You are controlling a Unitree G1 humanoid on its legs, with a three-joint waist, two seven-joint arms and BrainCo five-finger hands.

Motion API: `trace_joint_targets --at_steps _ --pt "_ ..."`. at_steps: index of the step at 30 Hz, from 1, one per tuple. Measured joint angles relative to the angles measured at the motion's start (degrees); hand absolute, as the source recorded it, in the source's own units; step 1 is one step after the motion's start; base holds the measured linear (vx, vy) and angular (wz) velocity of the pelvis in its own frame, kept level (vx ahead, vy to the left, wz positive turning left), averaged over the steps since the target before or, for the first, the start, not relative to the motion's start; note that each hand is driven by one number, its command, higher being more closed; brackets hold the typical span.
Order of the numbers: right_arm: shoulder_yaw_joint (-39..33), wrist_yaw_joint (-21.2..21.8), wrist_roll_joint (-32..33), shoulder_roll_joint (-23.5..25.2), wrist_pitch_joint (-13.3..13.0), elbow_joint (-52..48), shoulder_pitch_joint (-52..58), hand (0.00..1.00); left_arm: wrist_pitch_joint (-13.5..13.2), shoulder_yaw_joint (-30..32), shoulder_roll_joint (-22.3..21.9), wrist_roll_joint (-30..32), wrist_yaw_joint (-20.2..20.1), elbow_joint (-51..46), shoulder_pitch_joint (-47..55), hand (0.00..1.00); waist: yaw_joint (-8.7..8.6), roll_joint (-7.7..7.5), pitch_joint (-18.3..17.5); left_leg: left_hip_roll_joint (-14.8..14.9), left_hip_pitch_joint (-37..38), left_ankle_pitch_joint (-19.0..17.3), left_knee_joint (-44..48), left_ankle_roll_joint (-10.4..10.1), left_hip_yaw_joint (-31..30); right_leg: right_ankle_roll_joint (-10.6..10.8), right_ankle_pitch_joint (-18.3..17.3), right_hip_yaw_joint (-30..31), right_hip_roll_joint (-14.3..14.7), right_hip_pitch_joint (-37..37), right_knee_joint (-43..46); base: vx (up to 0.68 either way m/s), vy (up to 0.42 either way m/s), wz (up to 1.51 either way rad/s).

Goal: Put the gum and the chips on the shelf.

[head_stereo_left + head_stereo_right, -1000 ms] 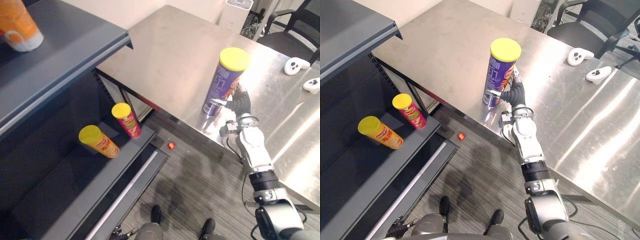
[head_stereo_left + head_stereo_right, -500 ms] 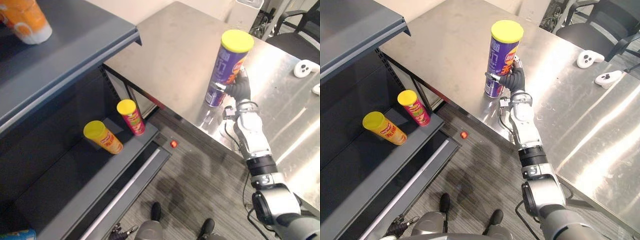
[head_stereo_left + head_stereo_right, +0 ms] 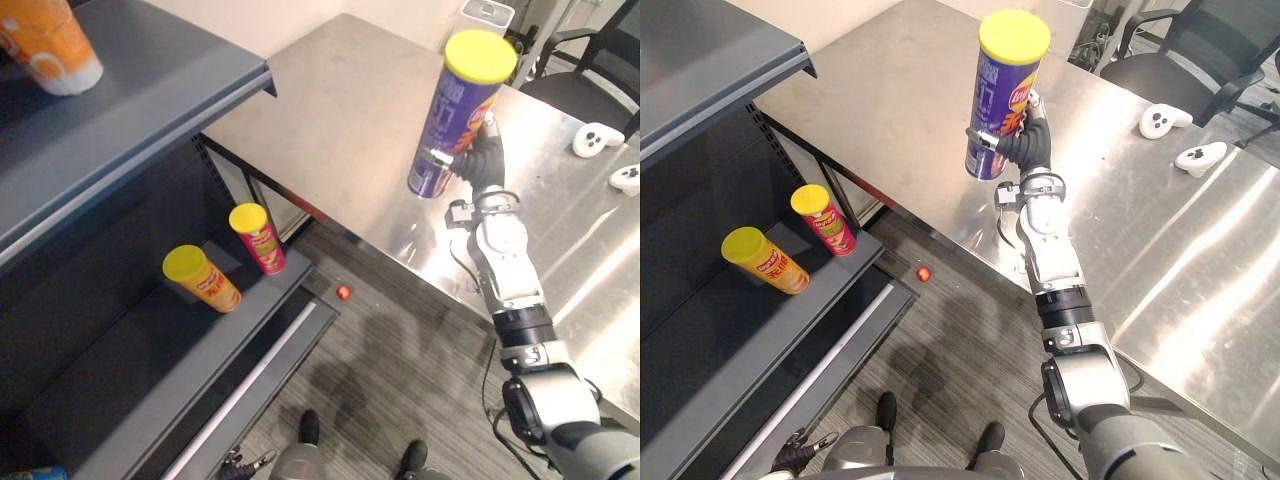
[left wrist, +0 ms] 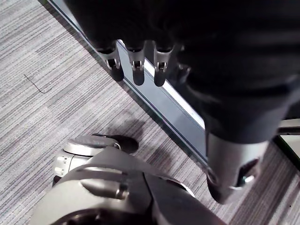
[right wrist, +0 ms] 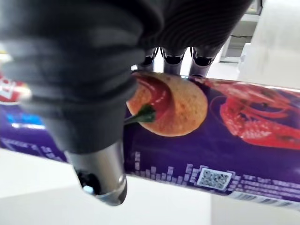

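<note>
Chips can [image 3: 460, 110], purple with a yellow lid, clamped upright between thumb and curled fingers of the right robot hand [image 3: 483, 160], apparently held just clear of the tabletop [image 3: 340, 110] near its front edge, on the side toward the shelf [image 3: 130, 100]. Left robot hand [image 4: 136, 65] idle, fingers straight and apart, hanging over the grey floor [image 3: 400, 370] with nothing in it. Already standing on the lower shelf board, tilted near its outer corner: an orange can [image 3: 200, 280] and a red can [image 3: 257, 238], both yellow-lidded and just beside each other; on the upper board, an orange-and-white cup [image 3: 50, 45]. White controllers [image 3: 595, 138] close together at the tabletop's far right edge; a small red thing [image 3: 344, 292] on the floor between shelf and tabletop. By these signs, early in the task: pickup of the chips done, nothing of the task's own yet shelved. Left to do: carrying the can across the gap, setting it on a free stretch of board without knocking the two cans, then the gum.
</note>
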Motion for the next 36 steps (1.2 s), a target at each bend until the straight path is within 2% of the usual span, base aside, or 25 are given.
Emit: trace_joint_targets --at_steps 4,9,14,17,19,22,26,30,36 --pt "-0.4 0.2 0.1 0.0 -0.6 -7.2 4.0 1.0 0.0 0.3 0.1 0.1 0.0 0.0 0.0 0.0 -0.22 -0.37 -0.3 0.1 0.2 0.1 0.0 -0.2 0.1 0.0 0.0 0.3 0.2 0.0 0.0 -0.01 -0.008 -0.03" --pt "-0.6 1.6 0.4 1.5 -0.7 -12.8 12.4 1.0 0.1 1.2 0.3 0.5 0.0 0.1 1.1 0.0 -1.65 -1.43 -1.9 0.2 0.4 0.2 0.0 -0.3 0.2 0.0 0.0 0.5 0.4 0.1 0.0 0.0 -0.006 -0.02" --pt "-2.3 3.7 1.4 2.2 -0.8 -17.5 20.7 1.0 0.1 1.2 0.2 0.7 -0.2 0.2 1.4 0.0 -1.76 -1.42 -4.2 0.3 0.8 0.2 0.0 -0.3 0.2 0.0 0.0 0.6 0.4 0.4 0.0 0.0 -0.002 -0.01" --pt "-2.0 5.3 1.4 2.2 -1.2 -20.5 24.9 1.0 0.1 1.2 0.4 2.4 -0.3 0.9 1.8 0.0 -2.99 -1.42 -5.5 0.3 1.3 0.2 -0.1 -0.4 0.2 0.0 0.0 0.6 0.5 0.9 0.0 0.0 0.0 0.0" --pt "-2.1 5.6 1.5 2.2 -2.3 -22.6 27.9 1.0 0.1 1.3 0.4 2.8 -0.2 1.3 1.8 0.0 -3.18 -1.35 -6.1 0.3 1.5 0.3 -0.2 -0.6 0.4 0.0 0.0 0.8 0.5 0.8 0.0 -0.03 -0.011 -0.06" --pt "-1.9 7.2 2.6 2.3 -2.5 -25.0 31.8 1.0 0.1 1.5 0.3 2.8 -0.2 1.4 1.9 0.0 -3.31 -1.38 -6.2 0.5 2.0 0.4 -0.4 -0.7 1.1 0.0 0.0 1.6 0.6 0.8 0.1 -0.04 -0.021 -0.14" --pt "-1.3 8.9 3.1 2.4 -2.5 -26.4 36.5 1.0 0.0 1.6 0.3 2.8 -0.2 2.3 2.6 0.0 -4.86 -1.09 -7.4 0.5 2.2 0.6 -0.7 -0.8 1.5 0.0 0.0 2.1 0.6 0.4 0.3 -0.02 -0.011 -0.06" --pt "-1.3 9.1 3.1 3.1 -2.6 -26.7 42.0 1.0 0.0 1.5 0.3 2.9 -0.2 2.8 2.7 0.0 -5.08 -0.76 -8.7 0.4 2.2 0.7 -0.8 -0.8 1.6 0.0 0.0 2.2 0.7 0.2 0.3 0.0 -0.006 -0.02" --pt "-2.4 9.0 2.4 6.7 -2.6 -26.6 48.0 1.0 0.0 1.5 -0.2 3.4 -0.1 3.6 2.8 0.0 -5.89 0.45 -9.7 0.4 2.3 0.7 -0.8 -0.8 1.7 0.0 0.0 2.3 0.7 0.3 0.2 0.0 0.0 0.0"
